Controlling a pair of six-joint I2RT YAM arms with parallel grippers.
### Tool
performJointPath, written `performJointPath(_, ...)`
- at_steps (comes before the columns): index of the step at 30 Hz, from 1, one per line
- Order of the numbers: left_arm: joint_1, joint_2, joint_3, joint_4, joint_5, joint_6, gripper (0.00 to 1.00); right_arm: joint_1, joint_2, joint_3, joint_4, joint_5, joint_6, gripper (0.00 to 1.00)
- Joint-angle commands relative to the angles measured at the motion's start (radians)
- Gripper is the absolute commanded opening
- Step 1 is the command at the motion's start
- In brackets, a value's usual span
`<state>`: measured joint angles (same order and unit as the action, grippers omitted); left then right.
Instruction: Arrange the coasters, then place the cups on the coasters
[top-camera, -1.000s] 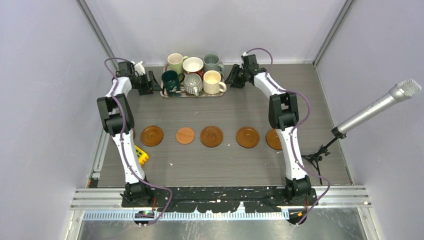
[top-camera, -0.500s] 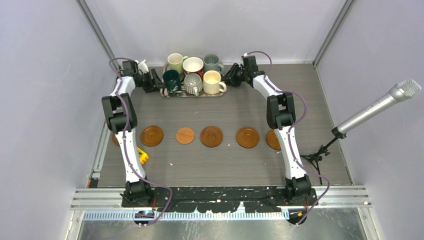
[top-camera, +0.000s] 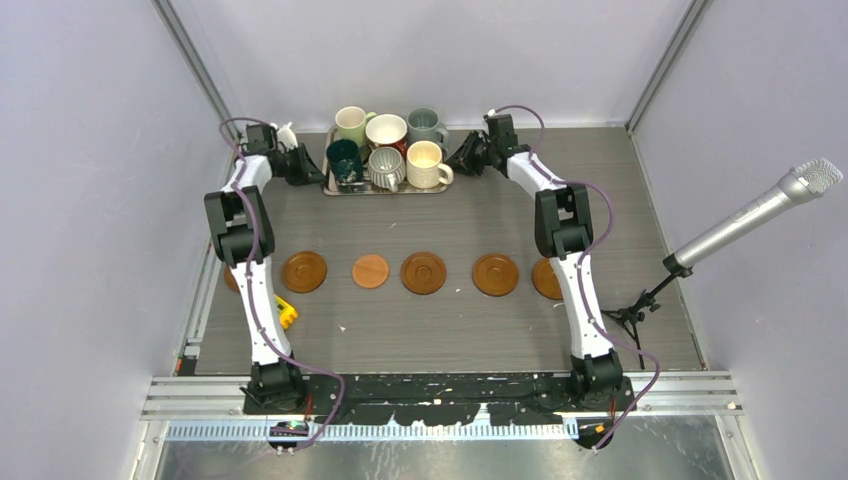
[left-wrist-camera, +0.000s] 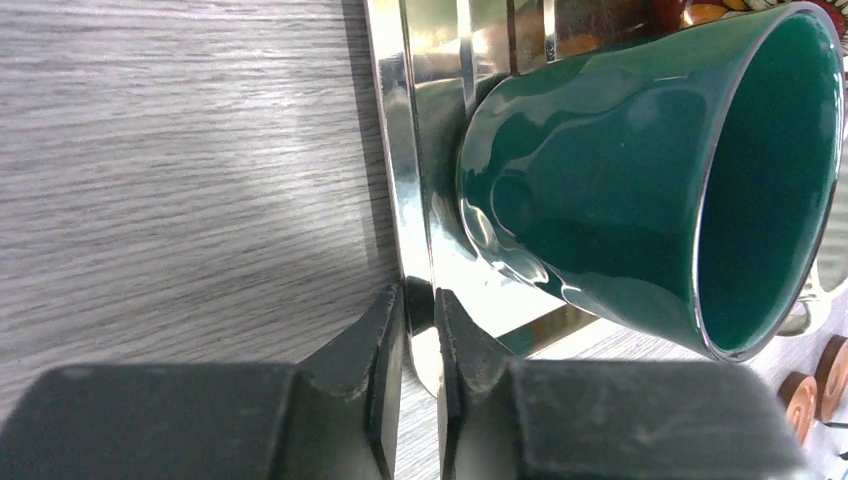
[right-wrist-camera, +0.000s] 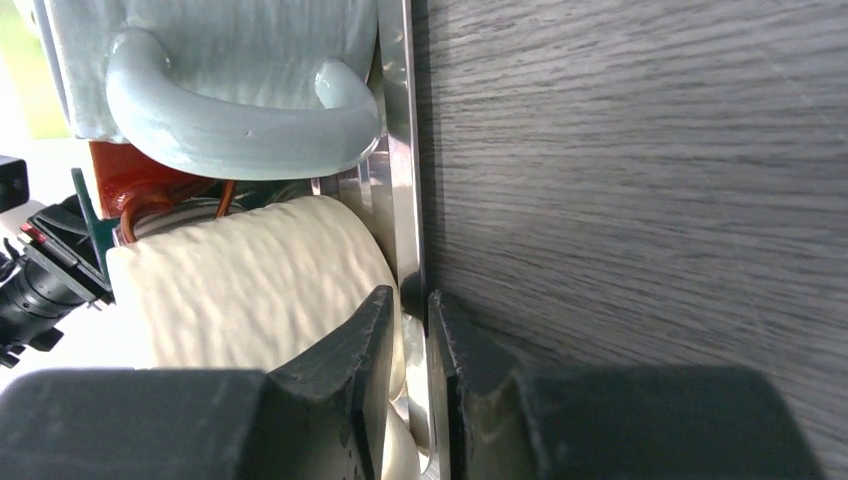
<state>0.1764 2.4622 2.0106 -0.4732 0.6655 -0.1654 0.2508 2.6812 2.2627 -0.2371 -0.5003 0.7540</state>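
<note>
My left gripper (left-wrist-camera: 420, 300) is clamped on the left rim of the silver tray (left-wrist-camera: 412, 180), just beside the dark green mug (left-wrist-camera: 620, 180). My right gripper (right-wrist-camera: 412, 300) is pinched on the tray's right rim, with the cream mug (right-wrist-camera: 250, 270) against its inner finger and the grey-blue mug (right-wrist-camera: 230, 110) just beyond. All six cups (top-camera: 386, 165) stand on the tray at the far side of the table (top-camera: 450, 330); none is on a coaster yet.

I judge the step to be a two-handed move of the tray. I would shift both ends together, level and slow: a thin rim can slip from the pads, and mugs packed this close will knock or tip if one end leads.

The coasters (top-camera: 423, 273) lie in a row across the middle, well apart from the tray and across its path toward me. The outermost ones sit partly under my arms, and the left one is so hidden that I only take it for a coaster. The yellow block (top-camera: 285, 312) and the microphone (top-camera: 760, 210) seem out of the way.
</note>
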Motion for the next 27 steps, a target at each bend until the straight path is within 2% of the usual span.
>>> performJointPath(1,-0.058,-0.011,-0.075,-0.033,0.061,0.02,0.13,0.027,-0.045,-0.079,-0.117,-0.028,-0.047,0.24)
performJointPath(12,-0.088,-0.057,-0.142,-0.059,0.04,0.072,0.0,0.033,-0.135,-0.254,-0.11,-0.044,-0.074,0.18)
performJointPath(27,-0.132,-0.262,-0.37,-0.183,0.0,0.208,0.0,0.011,-0.392,-0.569,-0.176,0.069,-0.199,0.16)
